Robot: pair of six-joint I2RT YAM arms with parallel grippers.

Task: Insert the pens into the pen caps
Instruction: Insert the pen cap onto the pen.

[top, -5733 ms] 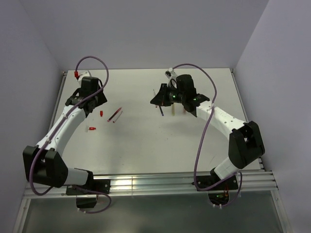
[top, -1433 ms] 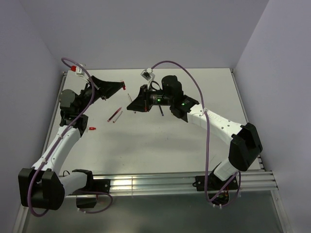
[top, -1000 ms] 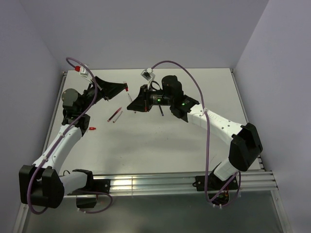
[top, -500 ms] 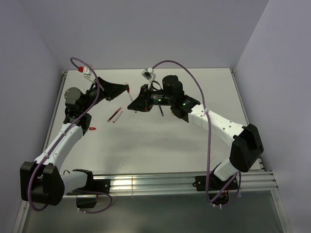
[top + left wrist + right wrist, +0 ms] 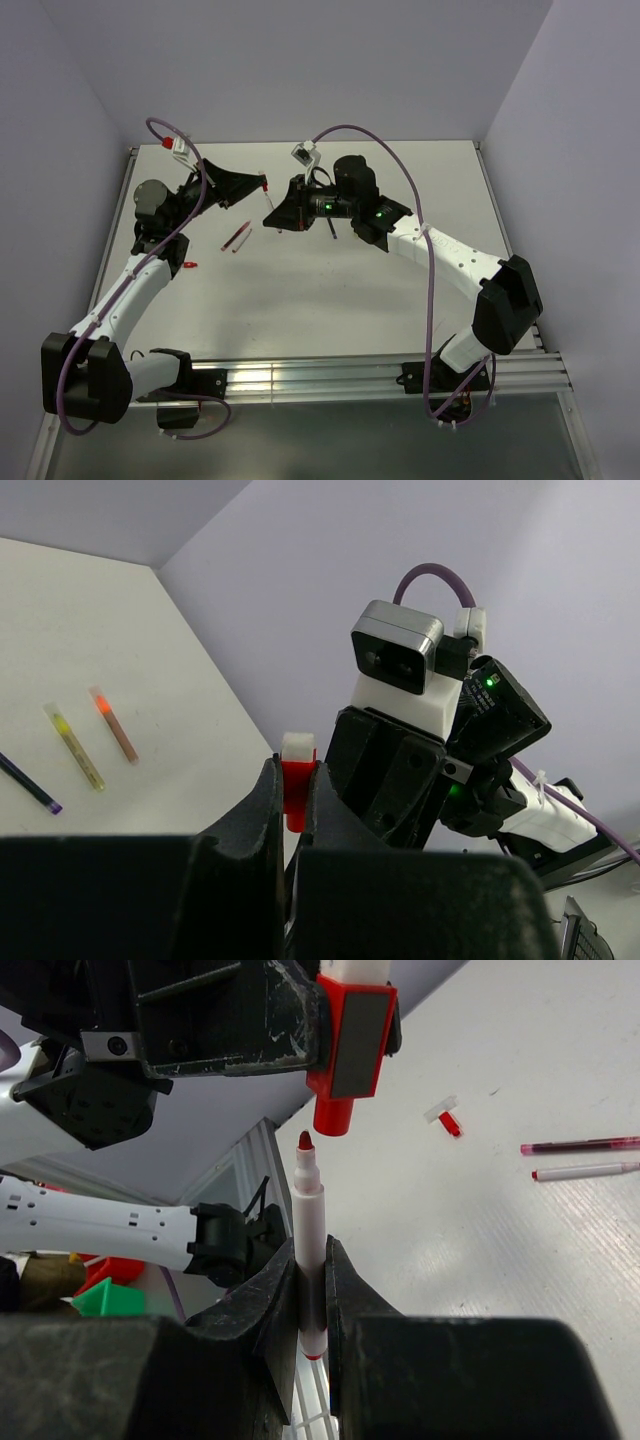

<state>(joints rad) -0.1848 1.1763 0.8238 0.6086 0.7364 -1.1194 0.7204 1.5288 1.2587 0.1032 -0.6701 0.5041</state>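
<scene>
**Pen tip just short of the cap, both held off the table**

The red cap point(image 5: 345, 1055) sits pinched in the left gripper point(image 5: 294, 805), whose jaws are almost closed against its sides. Its white end pokes out past the fingertips in the left wrist view. Its open mouth points at the pen point(image 5: 308, 1215).

The pen has a white barrel and a red tip. The right gripper point(image 5: 308, 1260) clamps it low on the barrel, jaws nearly closed, with most of the barrel standing clear of the fingers. In the right wrist view the tip lies just under the cap's mouth and slightly to its left. A small gap separates them, so the pen is not in the cap.

From above, cap point(image 5: 263, 184) and pen point(image 5: 267, 206) meet over the far left-centre of the table point(image 5: 330, 290), and the two grippers face each other closely.

Two pens point(image 5: 237, 237), one dark red and one pale, lie side by side on the table just below the grippers. A loose cap point(image 5: 188, 265) lies further left, near the left arm.

The left wrist view shows three more pens lying apart on the table. They are a yellow pen point(image 5: 75, 745), an orange pen point(image 5: 113, 723) and a dark pen point(image 5: 28, 783).
</scene>
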